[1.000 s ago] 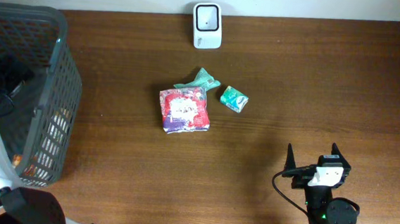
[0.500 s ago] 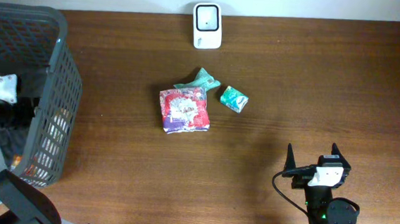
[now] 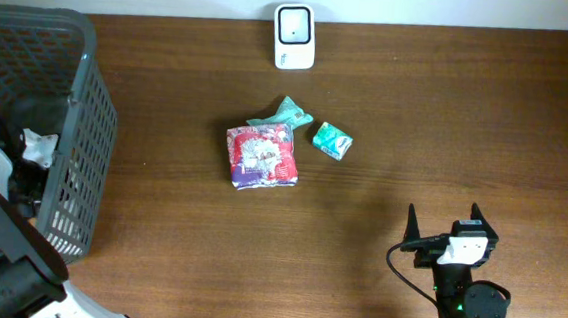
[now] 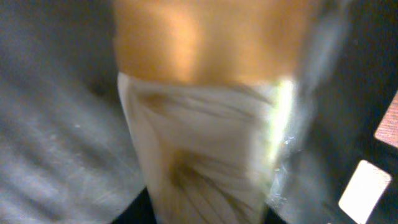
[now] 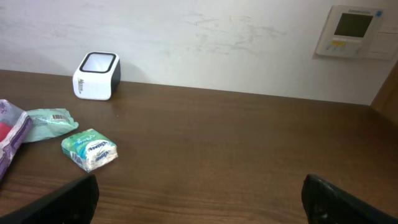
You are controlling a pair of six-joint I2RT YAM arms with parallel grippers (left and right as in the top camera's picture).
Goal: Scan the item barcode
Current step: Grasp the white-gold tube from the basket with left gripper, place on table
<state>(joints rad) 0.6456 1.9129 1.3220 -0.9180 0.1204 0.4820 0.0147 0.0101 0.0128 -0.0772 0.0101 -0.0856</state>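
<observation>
At the left edge of the table (image 3: pixel 468 112) stands a grey mesh basket (image 3: pixel 92 116), and the left gripper (image 3: pixel 32 146) is down inside it, near the wall that faces the table's middle. Its wrist camera is filled by a blurred white-and-orange packet (image 4: pixel 205 137) lying very close to the lens. The fingers cannot be made out there, so I cannot tell whether the jaws are clamped on the packet or merely around it.

The white barcode scanner (image 3: pixel 294 36) sits at the far edge, about midway along it. Toward the middle of the table lie three items close together: a red-and-purple packet (image 3: pixel 261 157), a teal sachet (image 3: pixel 287 112) touching its far side, and a green tissue pack (image 3: pixel 332 139) just beside them on the right.

The right gripper (image 3: pixel 443 212) hangs near the near edge, toward the right corner. Its jaws are spread wide with nothing between them, well apart from the items.
</observation>
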